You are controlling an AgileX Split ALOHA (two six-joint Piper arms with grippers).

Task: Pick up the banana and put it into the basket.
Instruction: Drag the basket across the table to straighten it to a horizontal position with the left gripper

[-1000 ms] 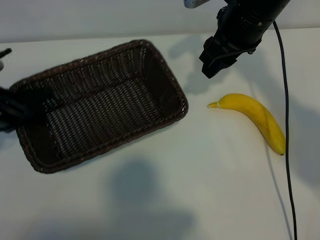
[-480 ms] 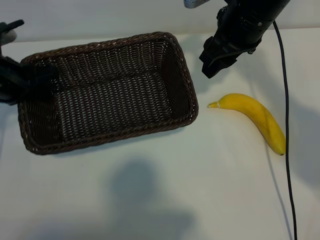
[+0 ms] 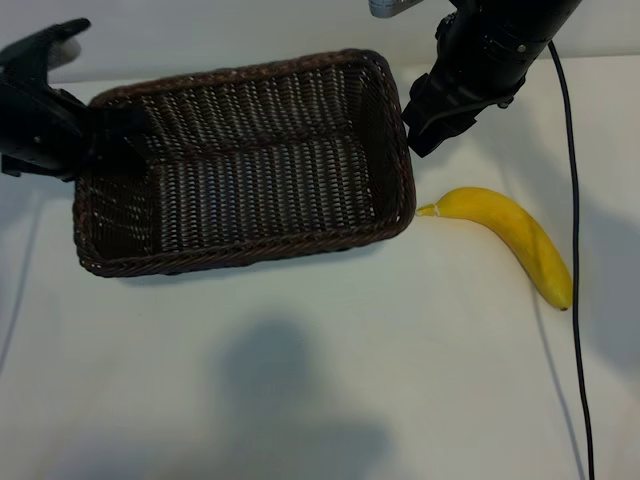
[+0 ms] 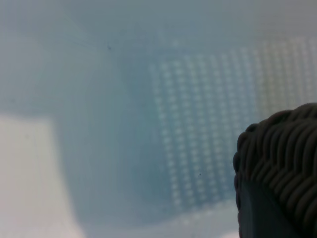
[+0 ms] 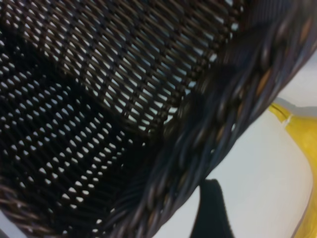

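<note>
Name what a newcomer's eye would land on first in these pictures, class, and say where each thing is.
The dark wicker basket fills the upper middle of the white table, its left end gripped by the left hand. The yellow banana lies just right of it, stem tip almost at the rim. The right hand hangs open above that corner.

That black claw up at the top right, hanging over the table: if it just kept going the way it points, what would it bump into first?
Probably the basket: the right gripper points steeply down over its end rim nearest the banana. Its wrist view is filled mostly by that rim, though depth is hard to judge.
</note>
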